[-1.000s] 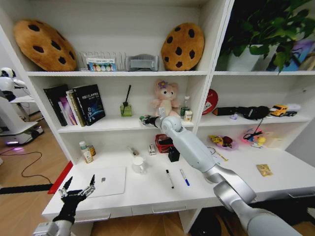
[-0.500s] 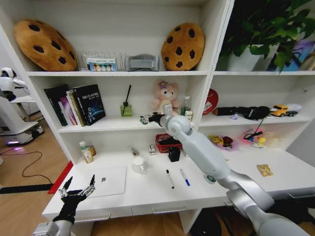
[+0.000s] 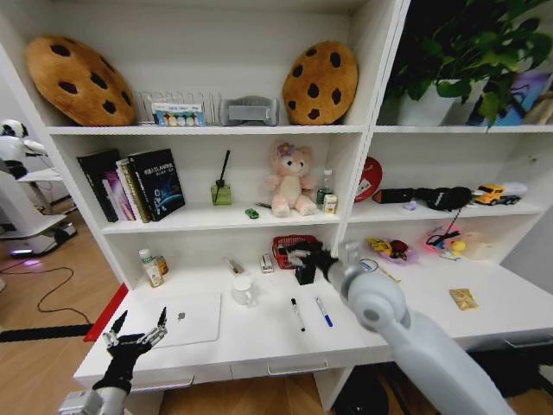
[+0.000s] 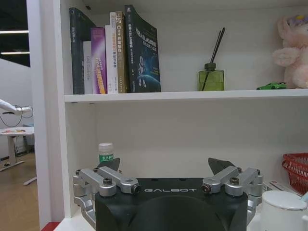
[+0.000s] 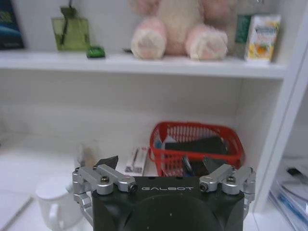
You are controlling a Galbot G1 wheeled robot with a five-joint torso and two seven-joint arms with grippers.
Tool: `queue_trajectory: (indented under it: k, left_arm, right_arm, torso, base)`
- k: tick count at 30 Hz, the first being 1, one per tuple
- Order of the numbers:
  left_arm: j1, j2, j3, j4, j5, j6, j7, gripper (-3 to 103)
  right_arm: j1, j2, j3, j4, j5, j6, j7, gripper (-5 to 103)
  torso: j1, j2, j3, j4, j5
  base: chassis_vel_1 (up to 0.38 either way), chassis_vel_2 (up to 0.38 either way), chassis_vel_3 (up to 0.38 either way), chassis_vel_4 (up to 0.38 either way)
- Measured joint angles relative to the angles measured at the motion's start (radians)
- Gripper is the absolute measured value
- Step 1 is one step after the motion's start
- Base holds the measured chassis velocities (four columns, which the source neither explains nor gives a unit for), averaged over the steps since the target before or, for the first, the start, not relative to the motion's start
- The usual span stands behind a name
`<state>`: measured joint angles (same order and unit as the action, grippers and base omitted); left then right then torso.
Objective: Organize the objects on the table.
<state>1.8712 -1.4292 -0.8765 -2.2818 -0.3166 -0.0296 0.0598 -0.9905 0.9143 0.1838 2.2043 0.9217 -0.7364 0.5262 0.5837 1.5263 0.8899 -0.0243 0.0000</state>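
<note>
The tiny green toy car (image 3: 251, 213) sits on the middle shelf (image 3: 199, 220); silver laptop (image 3: 188, 318), black pen (image 3: 297, 314) and blue pen (image 3: 323, 311) remain near the bench's front edge. The right gripper (image 3: 304, 257) hangs empty, spread, by the red mesh basket (image 3: 285, 251); the left gripper (image 3: 136, 332) waits spread off the front-left corner.

Bright, even indoor light with soft shadows under the shelves; the head view bows at its edges, and the right wrist view is blurred throughout.
</note>
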Motion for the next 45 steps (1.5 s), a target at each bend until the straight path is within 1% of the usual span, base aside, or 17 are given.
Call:
queue_trajectory:
  k: [3,4,7,8,9,10,11,13,14,16,17,18,21,26,29,39,45]
  left_arm:
    - [0.000,0.000,0.000,0.000,0.000,0.000,0.000,100]
    - [0.000,0.000,0.000,0.000,0.000,0.000,0.000,100]
    - [0.000,0.000,0.000,0.000,0.000,0.000,0.000,100]
    - [0.000,0.000,0.000,0.000,0.000,0.000,0.000,100]
    - [0.000,0.000,0.000,0.000,0.000,0.000,0.000,100]
    - [0.000,0.000,0.000,0.000,0.000,0.000,0.000,100]
    - [0.000,0.000,0.000,0.000,0.000,0.000,0.000,100]
    - [0.000,0.000,0.000,0.000,0.000,0.000,0.000,100]
    - [0.000,0.000,0.000,0.000,0.000,0.000,0.000,100]
    - [0.000,0.000,0.000,0.000,0.000,0.000,0.000,100]
    - [0.000,0.000,0.000,0.000,0.000,0.000,0.000,100]
    - [0.000,0.000,0.000,0.000,0.000,0.000,0.000,100]
    - [0.000,0.000,0.000,0.000,0.000,0.000,0.000,100]
    - [0.000,0.000,0.000,0.000,0.000,0.000,0.000,100]
    - [0.000,0.000,0.000,0.000,0.000,0.000,0.000,100]
    - [0.000,0.000,0.000,0.000,0.000,0.000,0.000,100]
    - [0.000,0.000,0.000,0.000,0.000,0.000,0.000,100]
  right_arm:
    - [-0.056,0.034,0.018,-0.081,-0.056,0.007,-0.018,84]
    - [-0.056,0.034,0.018,-0.081,-0.056,0.007,-0.018,84]
    - [-0.089,0.086,0.000,-0.198,-0.137,0.041,-0.019,80]
    - [-0.089,0.086,0.000,-0.198,-0.137,0.041,-0.019,80]
    - [-0.097,0.107,-0.016,-0.237,-0.174,0.057,-0.020,79]
    - [-0.097,0.107,-0.016,-0.237,-0.174,0.057,-0.020,79]
    - [-0.098,0.130,-0.033,-0.269,-0.207,0.070,-0.022,76]
    - [-0.093,0.168,-0.057,-0.307,-0.225,0.076,-0.020,71]
    - [-0.093,0.168,-0.057,-0.307,-0.225,0.076,-0.020,71]
    - [-0.082,0.199,-0.076,-0.334,-0.243,0.087,-0.020,70]
    - [-0.082,0.199,-0.076,-0.334,-0.243,0.087,-0.020,70]
    - [-0.077,0.219,-0.089,-0.347,-0.253,0.095,-0.022,70]
    - [-0.076,0.239,-0.100,-0.360,-0.259,0.097,-0.022,70]
    - [-0.076,0.247,-0.108,-0.377,-0.261,0.098,-0.025,70]
    - [-0.070,0.254,-0.108,-0.389,-0.260,0.098,-0.034,65]
    - [-0.070,0.271,-0.113,-0.418,-0.267,0.098,-0.047,63]
    - [-0.070,0.278,-0.123,-0.435,-0.279,0.096,-0.050,66]
  torso:
    - [0.000,0.000,0.000,0.0007,0.0001]
    - [0.000,0.000,0.000,0.0007,0.0001]
    - [0.000,0.000,0.000,0.0007,0.0000]
    - [0.000,0.000,0.000,0.0007,0.0000]
    - [0.000,0.000,0.000,0.0004,-0.0001]
    - [0.000,0.000,0.000,0.0004,-0.0001]
    - [0.000,0.000,0.000,0.0004,0.0000]
    - [0.000,0.000,0.000,0.0005,0.0000]
    - [0.000,0.000,0.000,0.0005,0.0000]
    - [0.000,0.000,0.000,0.0006,-0.0002]
    - [0.000,0.000,0.000,0.0006,-0.0002]
    - [0.000,0.000,0.000,0.0006,-0.0001]
    - [0.000,0.000,0.000,0.0006,-0.0001]
    - [0.000,0.000,0.000,0.0004,-0.0002]
    - [0.000,0.000,0.000,0.0005,-0.0001]
    - [0.000,0.000,0.000,0.0005,-0.0001]
    - [0.000,0.000,0.000,0.0005,0.0000]
  base:
    - [0.000,0.000,0.000,0.000]
    - [0.000,0.000,0.000,0.000]
    - [0.000,0.000,0.000,0.000]
    - [0.000,0.000,0.000,0.000]
    - [0.000,0.000,0.000,0.000]
    - [0.000,0.000,0.000,0.000]
    - [0.000,0.000,0.000,0.000]
    - [0.000,0.000,0.000,0.000]
    - [0.000,0.000,0.000,0.000]
    - [0.000,0.000,0.000,0.000]
    - [0.000,0.000,0.000,0.000]
    - [0.000,0.000,0.000,0.000]
    - [0.000,0.000,0.000,0.000]
    - [0.000,0.000,0.000,0.000]
    - [0.000,0.000,0.000,0.000]
    - [0.000,0.000,0.000,0.000]
    - [0.000,0.000,0.000,0.000]
